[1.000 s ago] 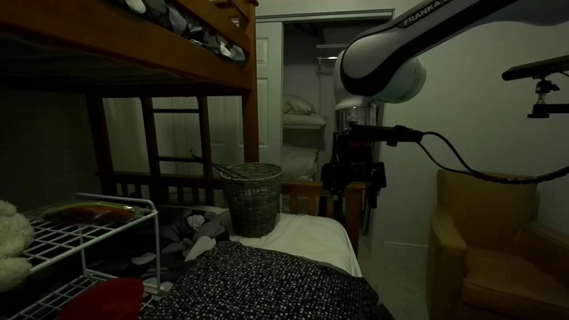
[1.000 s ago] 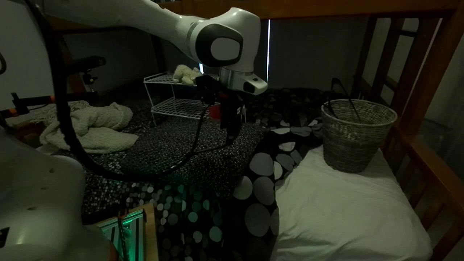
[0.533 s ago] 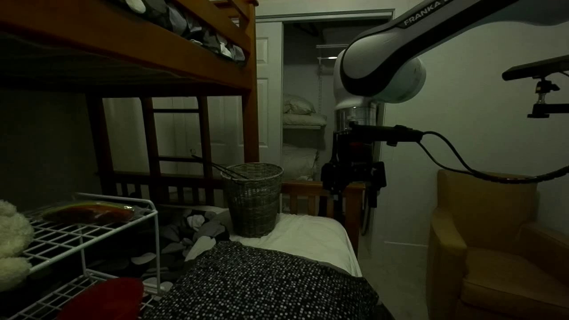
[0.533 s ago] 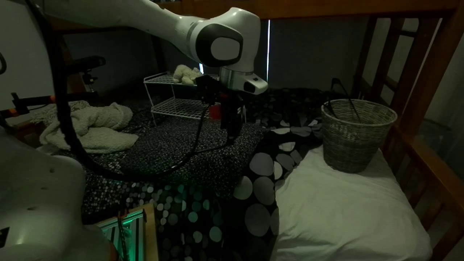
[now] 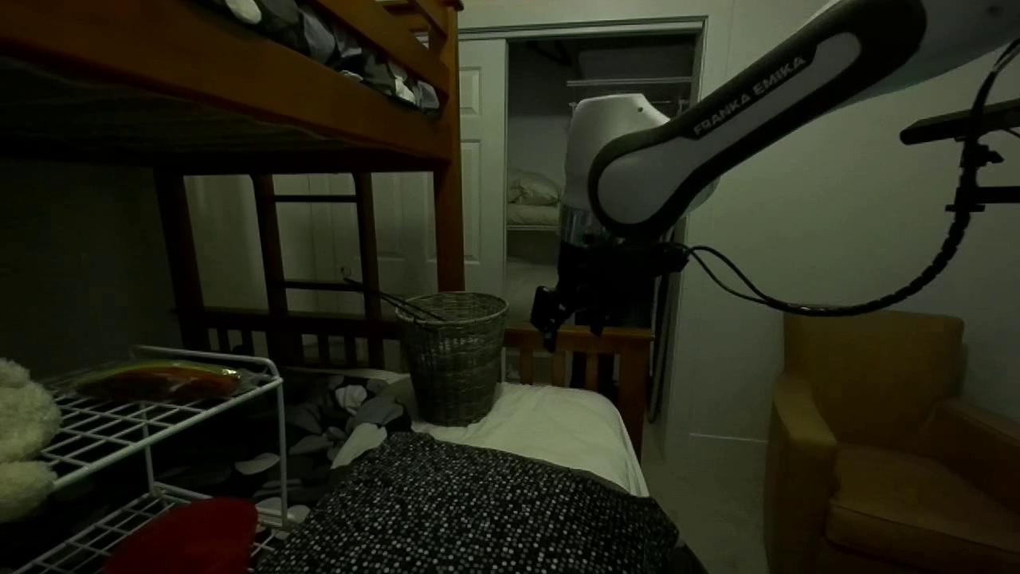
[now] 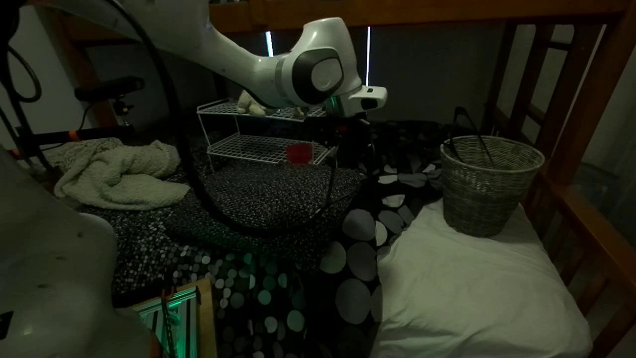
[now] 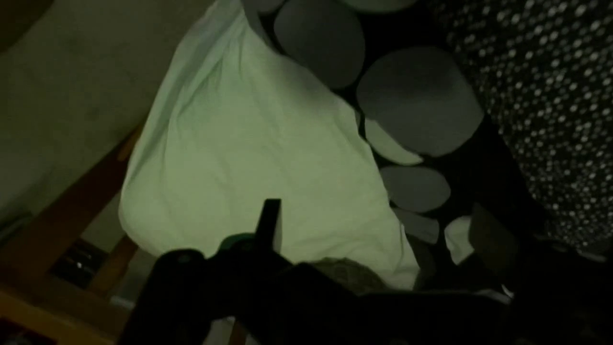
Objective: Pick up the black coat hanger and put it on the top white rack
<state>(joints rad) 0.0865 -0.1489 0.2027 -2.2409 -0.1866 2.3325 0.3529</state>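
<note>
The black coat hanger [image 5: 389, 300] leans out of the top of the woven bin [image 5: 454, 363], sticking up past its rim. It also shows in an exterior view [image 6: 461, 111] at the bin's far side; its lower part is hidden in the bin. The top white rack [image 5: 103, 434] is the upper wire shelf, seen also in an exterior view [image 6: 218, 108]. My gripper [image 5: 574, 331] is in the air to the side of the bin, apart from the hanger. In the wrist view the gripper [image 7: 376, 211] is open, fingers wide apart, nothing between them. The hanger does not show there.
A plush toy [image 5: 24, 438] and a plastic-wrapped package [image 5: 159, 380] lie on the top rack. A red object [image 6: 299, 153] is on the lower shelf. The bin stands on a white pillow [image 6: 477, 288]. A wooden bunk post [image 5: 449, 223] and ladder [image 5: 315, 239] stand behind it.
In the last half second my arm has moved and the wrist has turned. The gripper has shifted towards the bin's side in both exterior views. The hanger and bin have not moved.
</note>
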